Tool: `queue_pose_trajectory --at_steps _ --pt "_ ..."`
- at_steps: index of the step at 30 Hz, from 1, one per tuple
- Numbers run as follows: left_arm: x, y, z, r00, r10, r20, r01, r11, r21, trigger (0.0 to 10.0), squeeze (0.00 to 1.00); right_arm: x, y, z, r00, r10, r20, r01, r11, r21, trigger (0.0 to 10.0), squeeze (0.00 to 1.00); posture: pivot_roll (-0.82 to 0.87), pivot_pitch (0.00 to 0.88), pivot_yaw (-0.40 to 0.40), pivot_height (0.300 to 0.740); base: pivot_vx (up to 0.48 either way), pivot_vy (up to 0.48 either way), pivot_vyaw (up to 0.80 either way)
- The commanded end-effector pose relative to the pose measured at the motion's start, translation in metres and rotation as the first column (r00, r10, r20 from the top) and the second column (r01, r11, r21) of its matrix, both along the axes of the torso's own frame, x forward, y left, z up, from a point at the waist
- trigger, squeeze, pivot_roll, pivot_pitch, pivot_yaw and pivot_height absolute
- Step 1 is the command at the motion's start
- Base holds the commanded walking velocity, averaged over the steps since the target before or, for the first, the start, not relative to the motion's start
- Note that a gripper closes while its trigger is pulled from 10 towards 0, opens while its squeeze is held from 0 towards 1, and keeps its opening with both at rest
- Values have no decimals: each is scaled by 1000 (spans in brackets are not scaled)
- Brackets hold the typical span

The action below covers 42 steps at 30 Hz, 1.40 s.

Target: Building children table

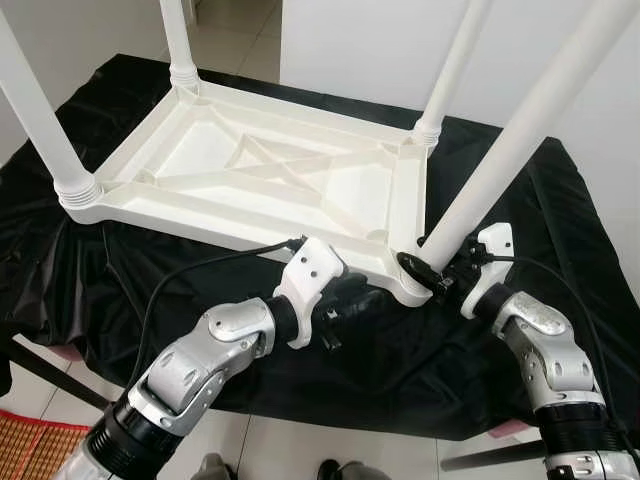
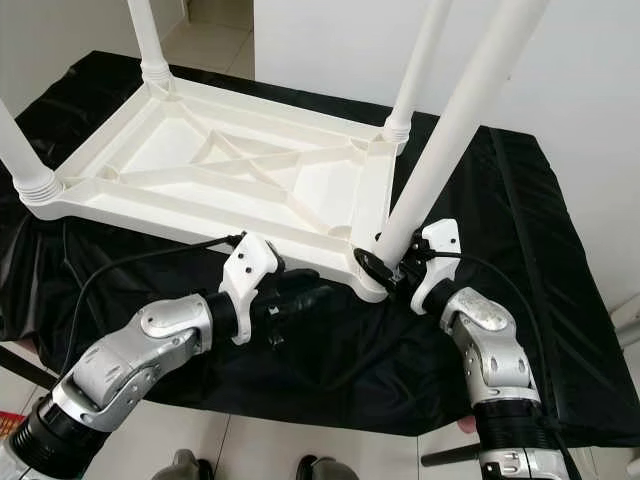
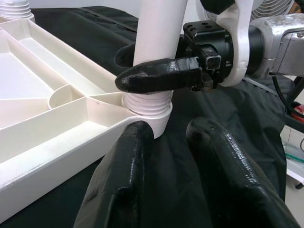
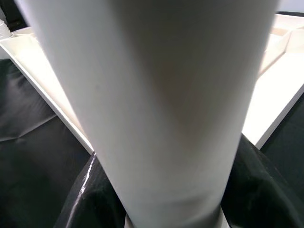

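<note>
A white plastic children's table [image 1: 200,225] lies upside down on a black cloth, with its ribbed underside facing up. Each corner has a white leg standing in it. My right gripper [image 1: 428,270] is shut on the near-right leg [image 1: 520,140] just above its ribbed base in the corner socket [image 3: 147,107]. One of its fingers [image 3: 156,76] crosses the front of the leg and the other is behind it. My left gripper [image 1: 360,297] is open and low over the cloth, just in front of the table's near edge. Its fingers [image 3: 123,180] point at that corner with nothing between them.
The black cloth [image 1: 500,380] covers a low platform and hangs over its near edge. The other legs rise at the near left [image 1: 35,110], far left [image 1: 178,40] and far right [image 1: 455,60]. There is tiled floor in front, with a red mat [image 1: 25,440] at the lower left.
</note>
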State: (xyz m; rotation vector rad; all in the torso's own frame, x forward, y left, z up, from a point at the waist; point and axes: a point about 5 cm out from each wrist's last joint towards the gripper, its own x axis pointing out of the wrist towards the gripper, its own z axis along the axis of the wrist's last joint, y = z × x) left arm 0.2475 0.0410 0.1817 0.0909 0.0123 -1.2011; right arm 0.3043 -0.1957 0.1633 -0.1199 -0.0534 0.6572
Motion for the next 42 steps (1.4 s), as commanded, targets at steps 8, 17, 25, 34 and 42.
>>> queue_pose_trajectory --at_steps 8,17,25,34,42 --pt "-13 -6 -1 989 -147 -17 147 989 7 10000 0 -8 5 -14 999 1 -34 1 999 48 0 0 46 137 -73 740 0 0 0" --pt "-14 -6 -2 988 -151 -21 151 988 10 10000 0 -14 17 -21 988 -147 -52 151 984 91 10000 0 41 145 -75 740 0 0 0" --pt "-15 -5 -2 988 -156 -24 156 988 14 10000 0 -16 27 -21 931 -361 -64 366 921 134 10000 0 38 149 -74 740 0 0 0" --pt "-15 -5 -3 988 -154 -25 154 988 13 10000 0 -19 35 -23 763 -635 -118 645 744 171 10000 0 34 150 -89 740 0 0 0" --pt "-16 -6 -4 988 -149 -26 150 989 12 10000 0 -26 52 -29 708 -685 -171 706 685 180 10000 0 40 146 -96 740 0 0 0"
